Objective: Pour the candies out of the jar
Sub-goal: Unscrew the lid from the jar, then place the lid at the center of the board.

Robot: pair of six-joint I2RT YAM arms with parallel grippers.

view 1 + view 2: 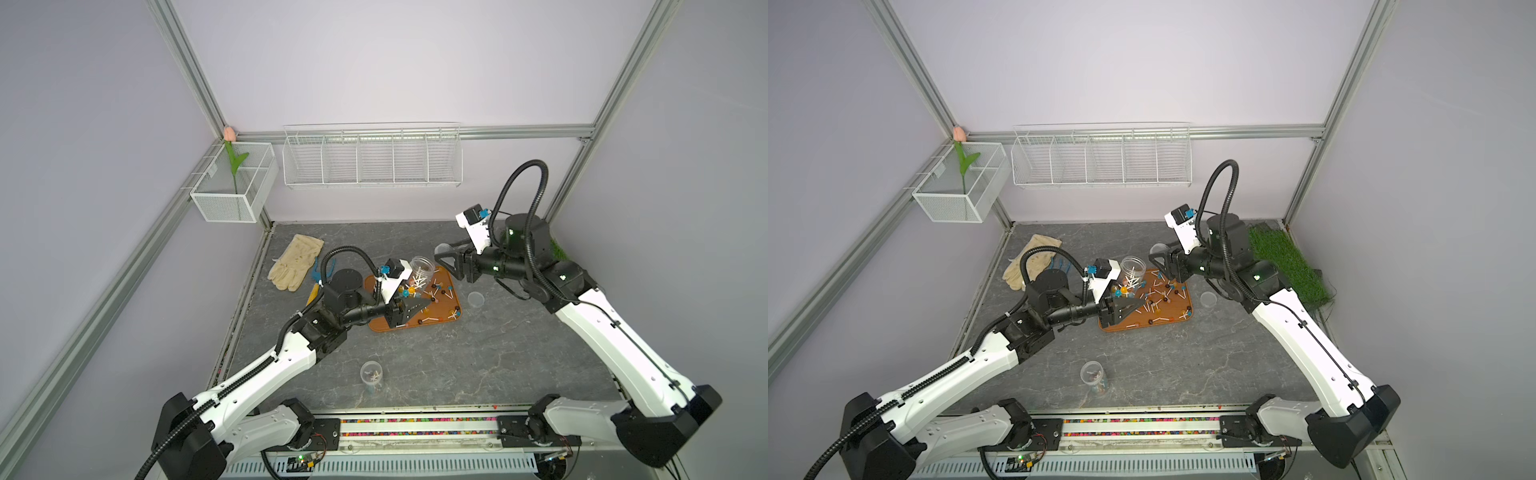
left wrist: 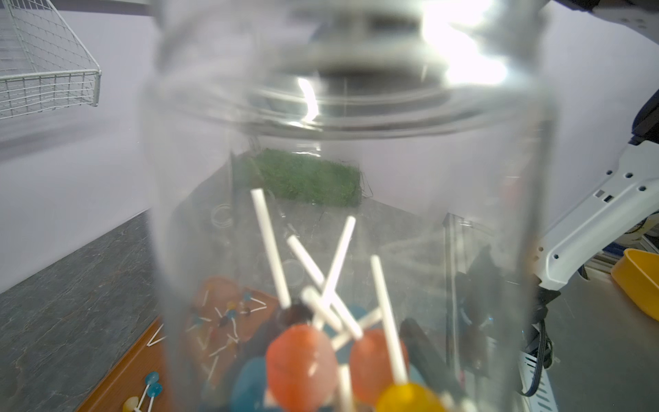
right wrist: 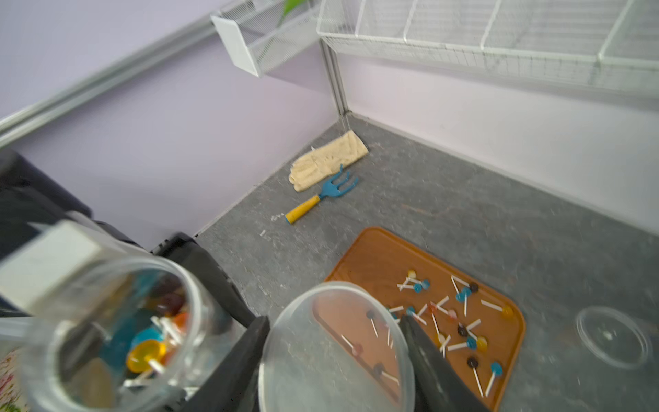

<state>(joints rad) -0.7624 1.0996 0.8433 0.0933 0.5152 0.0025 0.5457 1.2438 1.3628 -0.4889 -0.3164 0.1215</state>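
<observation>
Left gripper (image 1: 411,308) is clamped round the clear jar (image 1: 422,270), up over the twelve o'clock edge of the brown tray (image 3: 374,257), mouth slanted up toward the right arm. Candies (image 2: 303,364) sit heaped at the base, sticks pointing at the mouth, and plenty more candies (image 3: 460,321) lie scattered on the tray. That jar looks light and rigid with a slick, smooth wall, so I'd say the lower body is the place to grip it, leaving the mouth free. The lollipops are tiny and may tangle by their sticks and then drop in a clump.

Right gripper (image 3: 335,321) is pinching a round clear lid (image 3: 321,356) by its edges, hovering at one o'clock of the tray, close to the jar's mouth and worth minding. A second lid (image 1: 475,299) lies at three o'clock, a glove (image 1: 295,262) and garden fork (image 3: 328,192) at ten, a grass mat (image 1: 1287,266) at two, and a second small jar (image 1: 371,374) at seven, all off the tray
</observation>
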